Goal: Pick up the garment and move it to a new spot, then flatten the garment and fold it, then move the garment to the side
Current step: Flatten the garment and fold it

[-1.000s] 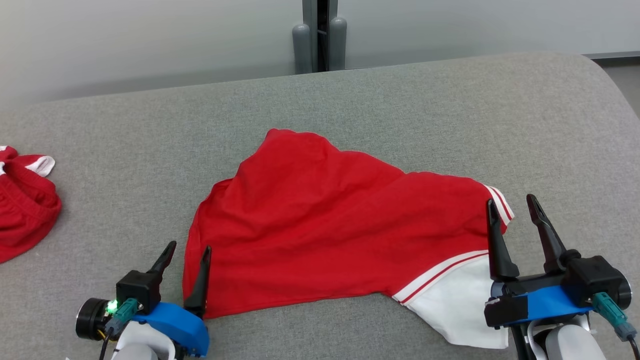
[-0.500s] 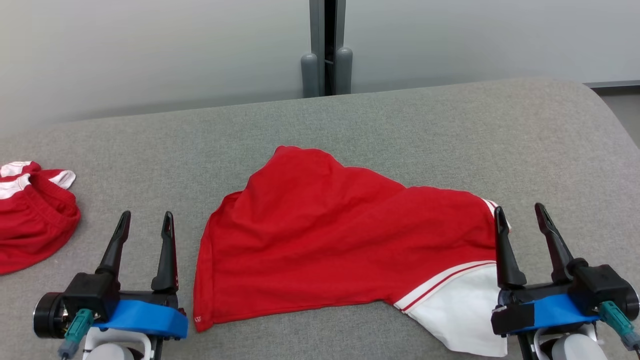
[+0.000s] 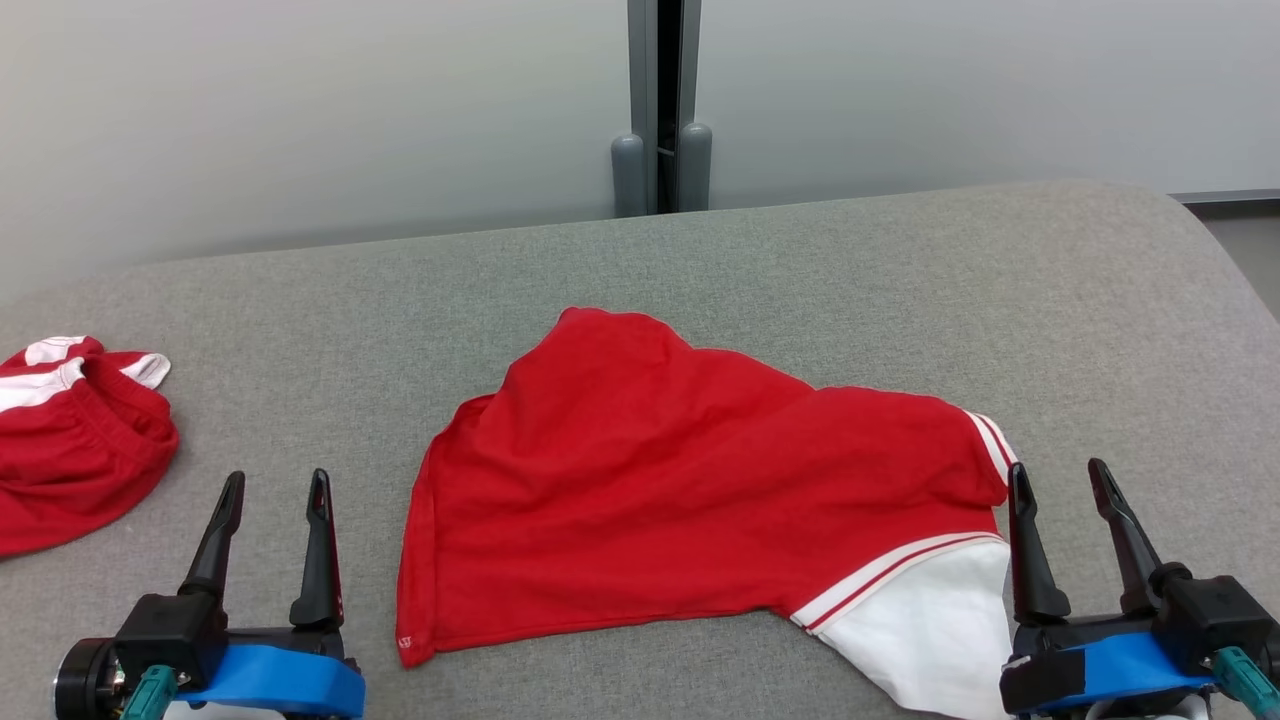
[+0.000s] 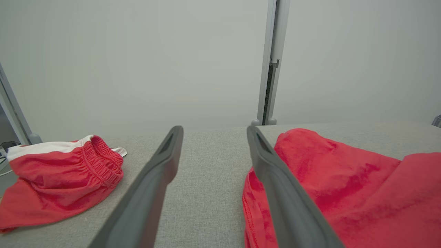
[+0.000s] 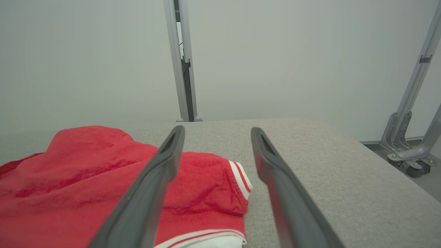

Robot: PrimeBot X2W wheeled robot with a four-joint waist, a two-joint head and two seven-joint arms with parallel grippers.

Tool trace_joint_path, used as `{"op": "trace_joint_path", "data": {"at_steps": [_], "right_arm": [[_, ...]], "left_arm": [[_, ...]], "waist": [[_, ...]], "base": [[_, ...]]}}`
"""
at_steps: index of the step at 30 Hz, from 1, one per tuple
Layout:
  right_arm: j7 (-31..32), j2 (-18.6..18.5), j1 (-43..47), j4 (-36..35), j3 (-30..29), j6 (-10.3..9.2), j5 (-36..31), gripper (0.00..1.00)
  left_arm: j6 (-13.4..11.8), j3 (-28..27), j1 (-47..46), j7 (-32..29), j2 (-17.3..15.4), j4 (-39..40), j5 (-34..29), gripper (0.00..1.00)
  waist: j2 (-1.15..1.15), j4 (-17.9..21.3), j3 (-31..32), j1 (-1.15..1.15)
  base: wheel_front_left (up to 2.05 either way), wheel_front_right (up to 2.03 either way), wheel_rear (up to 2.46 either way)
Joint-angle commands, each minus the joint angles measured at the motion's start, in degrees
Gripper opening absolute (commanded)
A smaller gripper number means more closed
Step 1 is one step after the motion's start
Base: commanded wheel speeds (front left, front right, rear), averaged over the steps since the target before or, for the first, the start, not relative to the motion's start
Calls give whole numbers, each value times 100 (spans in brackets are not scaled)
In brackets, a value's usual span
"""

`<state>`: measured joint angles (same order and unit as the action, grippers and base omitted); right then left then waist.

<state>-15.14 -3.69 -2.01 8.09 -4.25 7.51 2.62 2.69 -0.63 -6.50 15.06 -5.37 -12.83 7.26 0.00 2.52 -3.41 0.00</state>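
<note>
The garment [image 3: 690,500] is red with white stripes and a white panel at its lower right, lying rumpled on the grey table [image 3: 900,280]; it also shows at the right of the left wrist view [image 4: 344,193] and at the left of the right wrist view [image 5: 103,179]. My left gripper [image 3: 275,485] stands open over bare table just left of the garment's lower left corner. My right gripper [image 3: 1058,478] stands open at the garment's right edge, beside the striped hem [image 5: 241,179]. Nothing is between either pair of fingers.
A second red and white garment [image 3: 70,440] lies bunched at the table's far left, seen too in the left wrist view [image 4: 62,175]. Behind the table stand a pale wall and a grey post [image 3: 660,110]. A metal frame foot [image 5: 410,151] stands on the floor to the right.
My left gripper has drawn away from the garment's lower left corner to the left and turned upright, its fingers spread a little wider. The head camera has tilted up, so the whole scene sits lower.
</note>
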Motion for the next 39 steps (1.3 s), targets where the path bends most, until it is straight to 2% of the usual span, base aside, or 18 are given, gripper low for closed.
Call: {"op": "trace_joint_path", "data": {"at_steps": [1, 9, 17, 26, 38, 39], "right_arm": [[1, 10, 35, 3, -7, -4, -2, 100], [1, -17, 142, 279, 41, -4, -25, 100], [2, -73, 545, 910, -63, -4, -5, 100], [2, -68, 758, 1640, 155, -4, 89, 100], [30, -9, 534, 2358, 665, 6, 389, 100], [43, -4, 506, 2408, 700, 6, 419, 89]], "left_arm": [[44, -44, 44, 16, -8, -12, -44, 100], [202, 126, 63, 16, 113, -250, -107, 100], [346, 575, 289, 16, 198, -1004, -85, 100], [407, 671, 173, 17, 197, -1613, -120, 100], [441, 776, -89, 17, 205, -2153, -130, 100], [445, 788, -112, 17, 209, -2209, -110, 100]], "waist": [[0, -1, 5, 0], [0, -36, 33, 0], [0, 18, -155, 0], [0, 66, -375, 0], [0, 80, -428, 0], [0, 80, -424, 0]], "base": [[0, 0, 0], [0, 0, 0], [0, 0, 0], [0, 0, 0], [0, 0, 0], [0, 0, 0]]}}
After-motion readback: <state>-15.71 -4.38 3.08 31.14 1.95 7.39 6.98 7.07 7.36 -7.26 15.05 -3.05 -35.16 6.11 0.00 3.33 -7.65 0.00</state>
